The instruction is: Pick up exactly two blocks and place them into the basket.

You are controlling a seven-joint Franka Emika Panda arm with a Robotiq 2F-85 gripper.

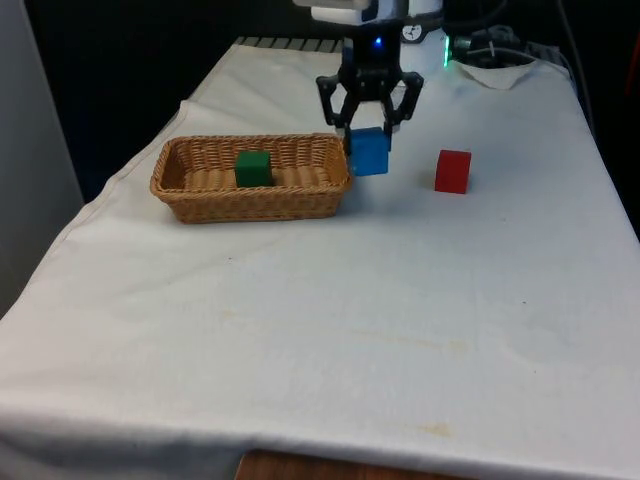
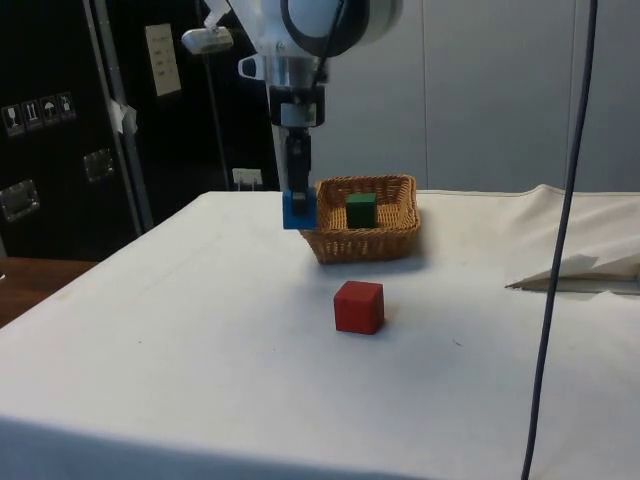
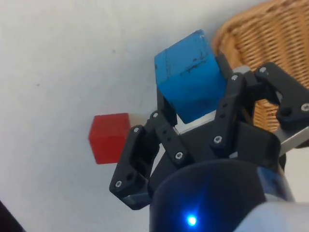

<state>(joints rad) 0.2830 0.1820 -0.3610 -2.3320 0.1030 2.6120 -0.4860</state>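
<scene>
Beside the rectangular woven wicker basket [image 1: 200,190], already holding a green cube [image 1: 253,167], my pincer [image 1: 368,137] is clamped on the blue cube [image 1: 369,151], whose lower edge could clip the rim during transfer.

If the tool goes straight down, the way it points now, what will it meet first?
Most likely the white cloth just beside the basket, not inside it. The tool holds the blue block off the table, close to the basket's near end wall; depth is unclear, so the block might clip the rim.

One block [image 1: 253,167] in the basket [image 1: 250,205], another [image 1: 369,152] just beside its rim, a third [image 1: 452,171] apart
</scene>
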